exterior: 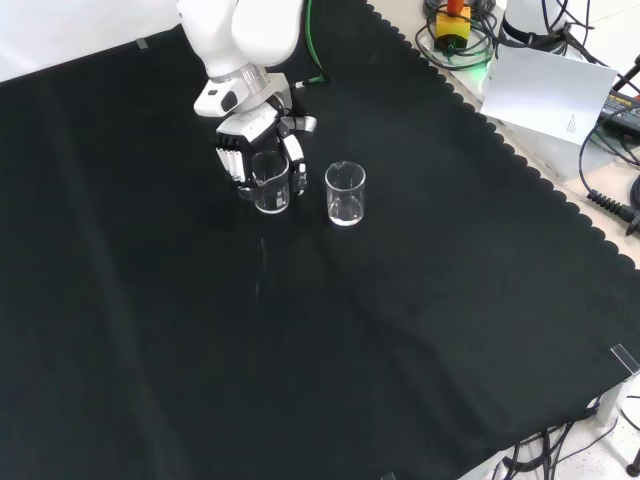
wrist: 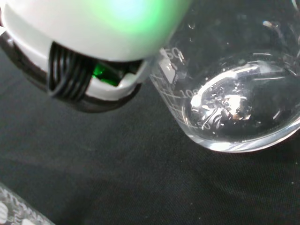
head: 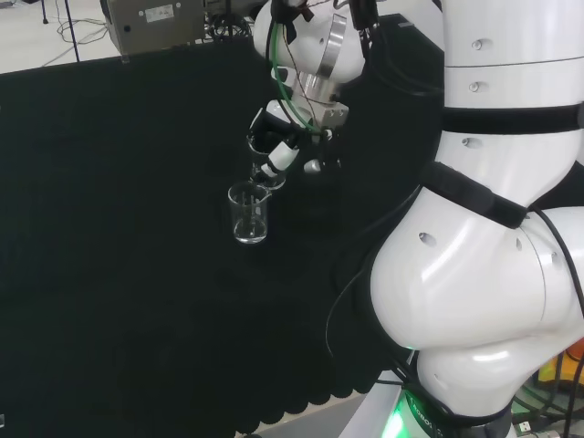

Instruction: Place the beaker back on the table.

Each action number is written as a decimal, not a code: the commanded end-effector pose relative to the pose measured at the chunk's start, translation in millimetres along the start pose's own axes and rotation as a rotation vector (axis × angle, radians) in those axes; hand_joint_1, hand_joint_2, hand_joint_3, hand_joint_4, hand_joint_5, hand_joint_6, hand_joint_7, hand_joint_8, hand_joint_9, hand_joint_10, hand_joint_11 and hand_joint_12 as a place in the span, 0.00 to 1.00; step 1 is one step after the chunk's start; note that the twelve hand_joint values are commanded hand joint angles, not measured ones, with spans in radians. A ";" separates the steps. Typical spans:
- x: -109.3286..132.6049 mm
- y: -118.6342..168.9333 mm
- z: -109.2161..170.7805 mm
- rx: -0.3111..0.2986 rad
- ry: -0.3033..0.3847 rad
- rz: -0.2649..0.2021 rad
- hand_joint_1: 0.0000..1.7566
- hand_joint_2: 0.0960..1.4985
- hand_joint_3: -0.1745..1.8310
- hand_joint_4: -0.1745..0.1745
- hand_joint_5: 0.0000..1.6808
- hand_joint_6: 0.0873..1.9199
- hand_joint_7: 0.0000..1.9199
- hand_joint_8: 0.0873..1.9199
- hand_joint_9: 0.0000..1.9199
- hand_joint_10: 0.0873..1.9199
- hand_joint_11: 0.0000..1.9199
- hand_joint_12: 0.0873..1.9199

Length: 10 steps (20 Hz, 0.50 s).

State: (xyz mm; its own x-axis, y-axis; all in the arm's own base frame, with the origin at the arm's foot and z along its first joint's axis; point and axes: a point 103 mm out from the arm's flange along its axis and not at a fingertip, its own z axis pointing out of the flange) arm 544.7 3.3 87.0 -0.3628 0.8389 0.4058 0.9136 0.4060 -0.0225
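Held beaker [exterior: 271, 186]: standing upright within the hand's [exterior: 243, 140] curled fingers in the front view, its base sitting at the cloth [exterior: 330, 340]; whether it is touching cannot be told.
Second beaker [exterior: 345, 193]: standing upright on the cloth just to the right of the held one in the front view, apart from it.
Head view: the second beaker [head: 249, 213] is sitting nearer the camera, with the hand [head: 274, 137] and the held beaker [head: 267, 175] lying just behind and to its right.
Wrist view: the held beaker's [wrist: 229, 103] base is lying beside the hand [wrist: 93, 51], over the cloth.
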 end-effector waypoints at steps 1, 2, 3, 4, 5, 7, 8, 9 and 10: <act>-1.2 2.1 4.3 -0.001 -0.018 0.009 0.82 0.36 0.41 0.00 0.83 0.17 0.67 0.30 0.86 0.00 0.76 0.25; -1.5 2.2 5.0 -0.004 -0.028 0.012 0.82 0.36 0.40 0.00 0.82 0.18 0.67 0.30 0.86 0.00 0.76 0.25; -2.3 2.3 5.8 -0.003 -0.028 0.015 0.82 0.37 0.40 0.00 0.82 0.18 0.66 0.30 0.86 0.00 0.76 0.25; -3.0 2.1 6.4 -0.005 -0.027 0.017 0.82 0.37 0.39 0.00 0.82 0.18 0.66 0.30 0.86 0.00 0.76 0.25; -3.9 1.6 6.7 -0.010 -0.026 0.020 0.82 0.38 0.39 0.00 0.82 0.18 0.66 0.30 0.86 0.00 0.75 0.25; -5.8 1.0 6.6 -0.015 -0.024 0.029 0.82 0.30 0.48 0.00 0.78 0.26 0.70 0.31 0.88 0.00 0.75 0.25; -6.8 0.6 6.6 -0.012 -0.025 0.028 0.82 0.28 0.51 0.00 0.77 0.29 0.70 0.32 0.88 0.00 0.75 0.25; -7.8 0.2 6.6 -0.005 -0.029 0.030 0.82 0.27 0.52 0.00 0.76 0.31 0.70 0.33 0.89 0.00 0.75 0.26; -8.6 0.2 6.5 0.005 -0.027 0.033 0.82 0.33 0.45 0.00 0.76 0.30 0.67 0.35 0.87 0.00 0.75 0.26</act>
State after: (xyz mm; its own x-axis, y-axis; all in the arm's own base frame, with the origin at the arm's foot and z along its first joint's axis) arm 546.9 1.9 79.3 -0.3439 0.8574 0.3829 0.9247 0.3801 -0.0207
